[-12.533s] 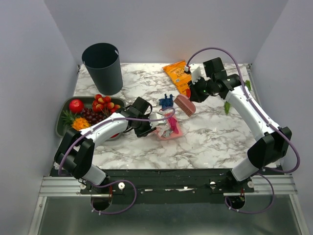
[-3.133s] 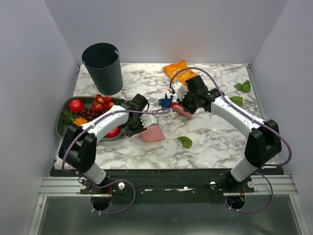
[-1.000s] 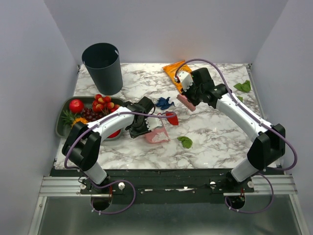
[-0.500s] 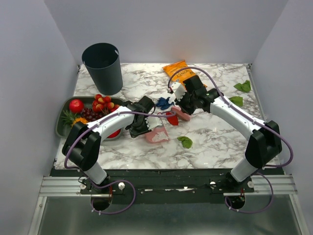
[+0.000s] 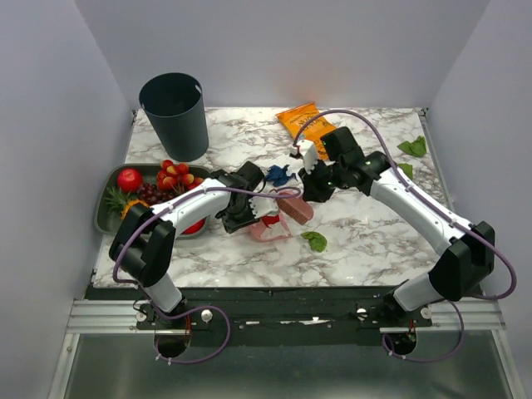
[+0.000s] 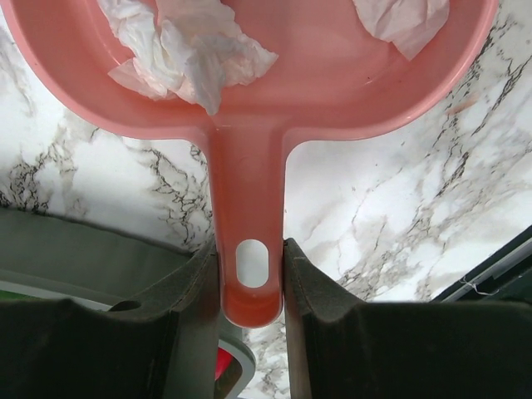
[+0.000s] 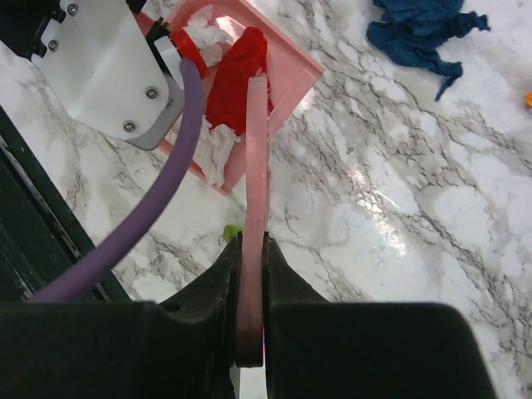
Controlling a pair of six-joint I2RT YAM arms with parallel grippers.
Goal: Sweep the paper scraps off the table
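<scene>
My left gripper (image 5: 242,205) (image 6: 252,259) is shut on the handle of the pink dustpan (image 5: 272,228) (image 6: 249,100), which lies on the marble table (image 5: 366,233). White crumpled paper (image 6: 193,51) lies in the pan. My right gripper (image 5: 319,186) (image 7: 251,249) is shut on a pink brush (image 5: 295,208) (image 7: 257,158), whose head is at the pan's mouth. A red scrap (image 7: 237,79) sits in the pan (image 7: 287,66). A blue scrap (image 5: 278,174) (image 7: 420,33) lies behind the pan, a green scrap (image 5: 314,241) (image 7: 230,234) in front, and two green scraps (image 5: 413,147) at the far right.
A dark bin (image 5: 176,115) stands at the back left. The grey fruit tray (image 5: 108,218) with toy fruits is at the left, right beside my left arm. An orange snack bag (image 5: 302,123) lies at the back middle.
My right gripper has moved the brush down-left to the dustpan's mouth, and the red scrap has gone from the table into the pan. The left gripper has moved a little to the left.
</scene>
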